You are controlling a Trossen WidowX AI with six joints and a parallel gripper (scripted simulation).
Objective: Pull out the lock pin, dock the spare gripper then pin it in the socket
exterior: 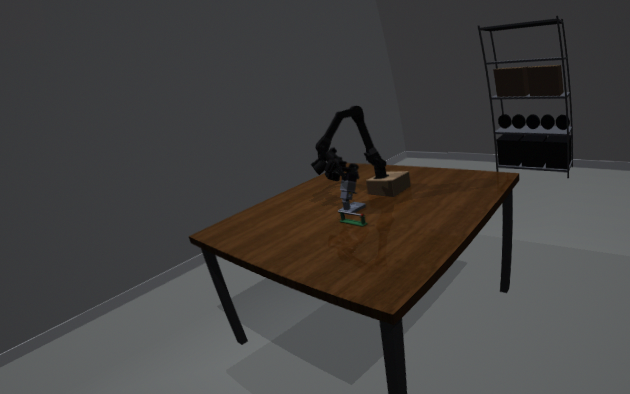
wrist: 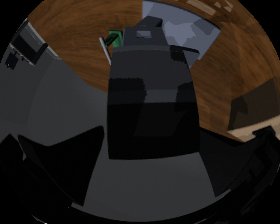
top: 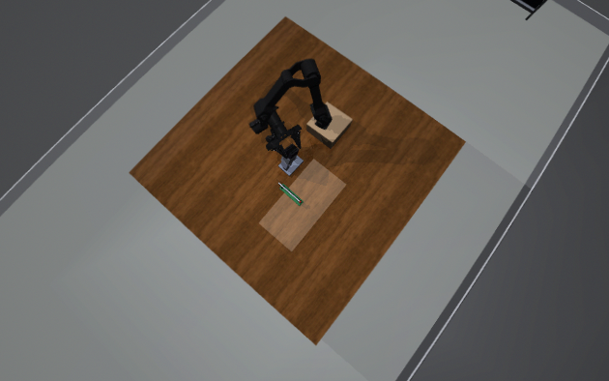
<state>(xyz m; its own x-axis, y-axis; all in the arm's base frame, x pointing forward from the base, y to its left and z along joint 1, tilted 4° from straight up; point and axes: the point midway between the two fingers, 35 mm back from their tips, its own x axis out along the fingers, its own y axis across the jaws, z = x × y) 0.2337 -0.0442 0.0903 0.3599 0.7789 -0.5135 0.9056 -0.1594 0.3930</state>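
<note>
The mount's grey-blue plate (top: 298, 163) (exterior: 359, 206) (wrist: 201, 32) lies on the table. The spare gripper (top: 290, 153) (wrist: 152, 95) stands upright over its socket; the joint is largely hidden, so I cannot tell how fully it is seated. My gripper (top: 283, 143) (wrist: 150, 131) is open, its black fingers spread on either side of the spare gripper's dark body with visible gaps in the wrist view. The silver lock pin (top: 291, 193) (exterior: 350, 213) (wrist: 105, 50) lies across the green holder (exterior: 352, 222) (wrist: 117, 39), out of the socket.
The arm's base stands on a light wooden block (top: 340, 123) (exterior: 381, 186) (wrist: 256, 130), behind the mount. A pale rectangle (top: 300, 224) marks the table (top: 217, 169) (exterior: 285, 235) beside the mount and partly under the green holder. A shelf rack (exterior: 527, 61) stands far off.
</note>
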